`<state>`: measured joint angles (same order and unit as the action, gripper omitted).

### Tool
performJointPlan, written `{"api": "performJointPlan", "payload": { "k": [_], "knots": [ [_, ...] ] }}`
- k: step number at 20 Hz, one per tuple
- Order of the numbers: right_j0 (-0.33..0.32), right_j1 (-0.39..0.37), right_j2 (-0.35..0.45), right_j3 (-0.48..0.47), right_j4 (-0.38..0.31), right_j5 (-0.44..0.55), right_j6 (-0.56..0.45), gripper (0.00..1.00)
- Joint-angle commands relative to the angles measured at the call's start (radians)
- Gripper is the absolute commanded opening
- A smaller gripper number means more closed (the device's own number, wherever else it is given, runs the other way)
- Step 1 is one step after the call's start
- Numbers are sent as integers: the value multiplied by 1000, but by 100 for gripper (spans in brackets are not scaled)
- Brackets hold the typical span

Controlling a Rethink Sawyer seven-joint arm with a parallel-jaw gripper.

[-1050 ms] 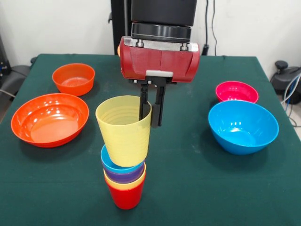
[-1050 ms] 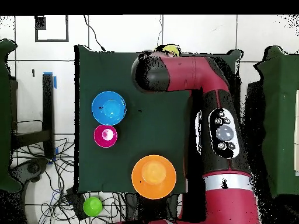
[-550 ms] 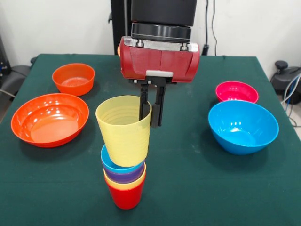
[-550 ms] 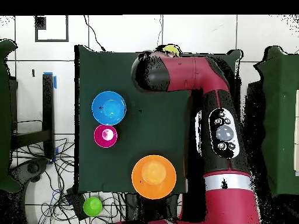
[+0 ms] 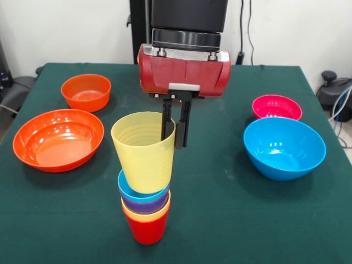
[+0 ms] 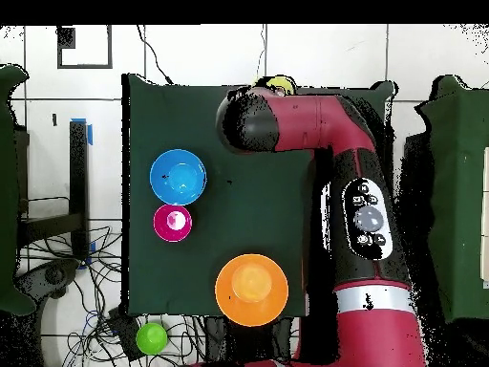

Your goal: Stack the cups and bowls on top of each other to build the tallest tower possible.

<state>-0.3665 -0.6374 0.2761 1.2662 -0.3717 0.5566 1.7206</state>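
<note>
pale yellow cup (image 5: 144, 151) | in air above tower (image 5: 145, 209), near table (image 5: 231, 220) front edge | gripper (image 5: 175, 132) pinching its rim wall | light, slick, thin plastic; tips easily | hold at rim

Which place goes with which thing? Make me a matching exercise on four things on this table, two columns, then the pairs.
Things:
1. pale yellow cup
2. red cup
3. pink bowl
4. wide orange bowl

Places:
A. bottom of the tower
B. in the air above the tower, rim pinched by the claw
C. just behind the blue bowl
D. in front of the small orange bowl

Pairs: 1-B, 2-A, 3-C, 4-D
</note>
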Motion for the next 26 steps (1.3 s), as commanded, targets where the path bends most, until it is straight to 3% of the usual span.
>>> {"api": "performJointPlan", "payload": {
  "k": [1, 26],
  "knots": [
    [-6, 48, 50, 90, -37, 31, -66, 0],
    [-31, 49, 66, 84, -45, 44, -113, 0]
  ]
}}
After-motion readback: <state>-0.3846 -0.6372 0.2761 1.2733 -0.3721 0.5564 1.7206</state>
